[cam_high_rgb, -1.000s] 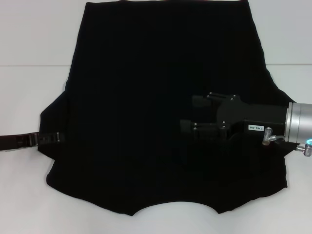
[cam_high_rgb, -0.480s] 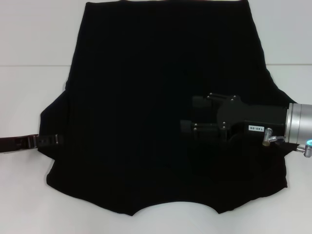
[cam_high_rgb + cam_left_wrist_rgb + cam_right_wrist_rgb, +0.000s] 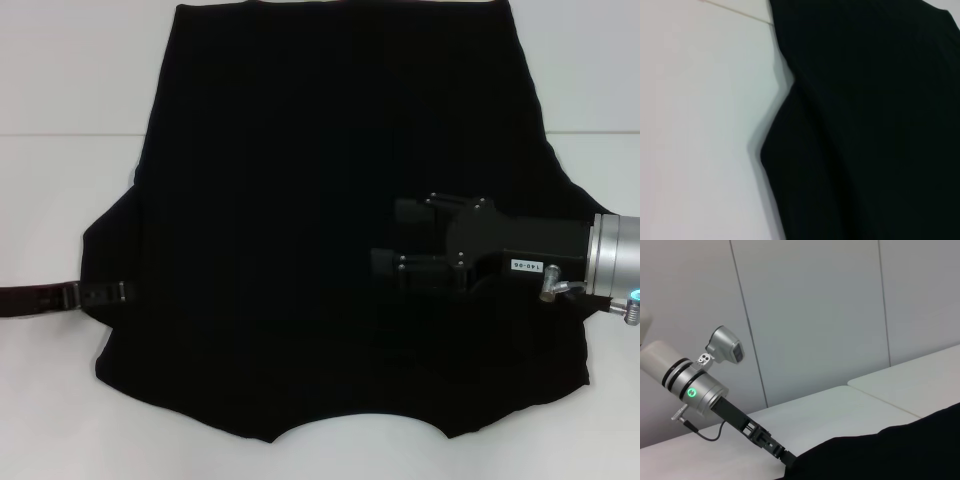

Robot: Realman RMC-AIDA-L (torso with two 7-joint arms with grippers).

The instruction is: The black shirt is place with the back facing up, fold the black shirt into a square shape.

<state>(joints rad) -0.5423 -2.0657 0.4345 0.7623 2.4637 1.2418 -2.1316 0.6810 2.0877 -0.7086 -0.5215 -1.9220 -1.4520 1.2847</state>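
Black shirt point(image 3: 300, 230) fabric covers most of what we see from the head view: the garment lies spread flat on the white table point(image 3: 60, 200), plain side up, its hem toward the far edge and its curved neckline at the near edge. No lettering shows on the upward face. Short sleeves jut out on both sides.

We see the right gripper point(image 3: 388, 240) reaching in from the right, over the shirt's right half, its two fingers point(image 3: 408, 211) spread with a clear gap between them and nothing held between them. Whether they touch the cloth, we cannot tell.

At the left sleeve's outer edge sits the left gripper point(image 3: 118, 291), long and thin, slanting down toward the table; the right wrist view shows its tip point(image 3: 786, 457) meeting the cloth's edge. We cannot tell whether its fingers are parted or closed on the sleeve. The left wrist view shows only the sleeve point(image 3: 805, 165), much of the shirt's body and the bare table.
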